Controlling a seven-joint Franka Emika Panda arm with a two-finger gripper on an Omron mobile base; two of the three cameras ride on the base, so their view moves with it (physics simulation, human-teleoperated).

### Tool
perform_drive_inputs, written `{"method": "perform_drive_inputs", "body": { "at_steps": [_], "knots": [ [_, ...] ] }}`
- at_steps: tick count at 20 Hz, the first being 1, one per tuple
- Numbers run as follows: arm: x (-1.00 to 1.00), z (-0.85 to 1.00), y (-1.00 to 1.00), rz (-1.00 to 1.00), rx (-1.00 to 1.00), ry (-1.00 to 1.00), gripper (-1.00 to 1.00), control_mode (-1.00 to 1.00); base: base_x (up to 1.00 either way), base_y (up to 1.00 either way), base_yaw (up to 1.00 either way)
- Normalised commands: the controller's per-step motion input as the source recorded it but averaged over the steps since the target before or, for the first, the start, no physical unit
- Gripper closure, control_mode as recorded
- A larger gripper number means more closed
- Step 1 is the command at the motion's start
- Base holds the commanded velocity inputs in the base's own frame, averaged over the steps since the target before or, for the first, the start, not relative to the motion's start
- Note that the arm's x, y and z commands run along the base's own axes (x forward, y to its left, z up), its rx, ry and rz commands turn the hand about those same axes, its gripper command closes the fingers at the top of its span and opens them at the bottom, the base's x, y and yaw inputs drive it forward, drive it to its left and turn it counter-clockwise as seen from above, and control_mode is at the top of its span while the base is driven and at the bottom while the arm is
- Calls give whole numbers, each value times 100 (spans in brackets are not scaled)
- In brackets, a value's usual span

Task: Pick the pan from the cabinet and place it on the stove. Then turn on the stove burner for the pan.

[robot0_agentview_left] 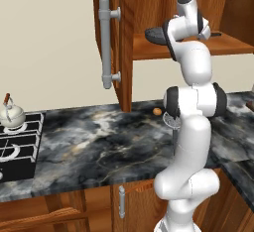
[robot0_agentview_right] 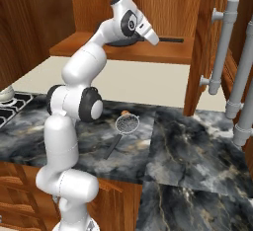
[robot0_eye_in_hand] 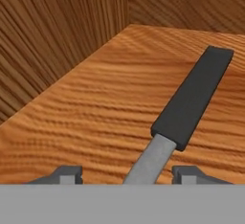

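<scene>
At the bottom of the hand view the gripper (robot0_eye_in_hand: pixel 127 173) straddles the pan's grey neck, jaws partly open, one fingertip (robot0_eye_in_hand: pixel 67 173) on each side, nothing clamped yet. Just beyond runs the black handle grip (robot0_eye_in_hand: pixel 194 96), flat on the shelf. The pan (robot0_agentview_left: pixel 156 34) sits on the open cabinet's (robot0_agentview_left: pixel 126 42) shelf, mostly behind the arm. It looks rigid and bowl-heavy, so a hold on the thin, smooth handle may let it droop or twist; gripping close to the bowl seems safest.

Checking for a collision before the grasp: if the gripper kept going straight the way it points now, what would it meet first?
Probably the dark frying pan's thin straight handle, lying between the gripper fingertips; beyond it, the reddish-brown wooden cabinet's shelf board. Depth is unclear.
</scene>
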Motion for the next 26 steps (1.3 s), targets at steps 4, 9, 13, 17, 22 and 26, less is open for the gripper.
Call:
{"method": "perform_drive_inputs", "body": {
  "at_steps": [4,9,13,17,22,26],
  "knots": [
    [1,-7,0,0,0,2,100,-100,0,0,0],
    [0,0,0,0,1,-5,100,-100,0,0,0],
    [-3,-2,0,-2,5,-23,100,-100,0,0,0],
    [-17,-9,0,-2,10,-25,100,-100,0,0,0],
    [-35,-16,0,-5,20,-46,100,-100,0,0,0],
    [-40,-14,0,-4,21,-46,100,-100,0,0,0]
  ]
}}
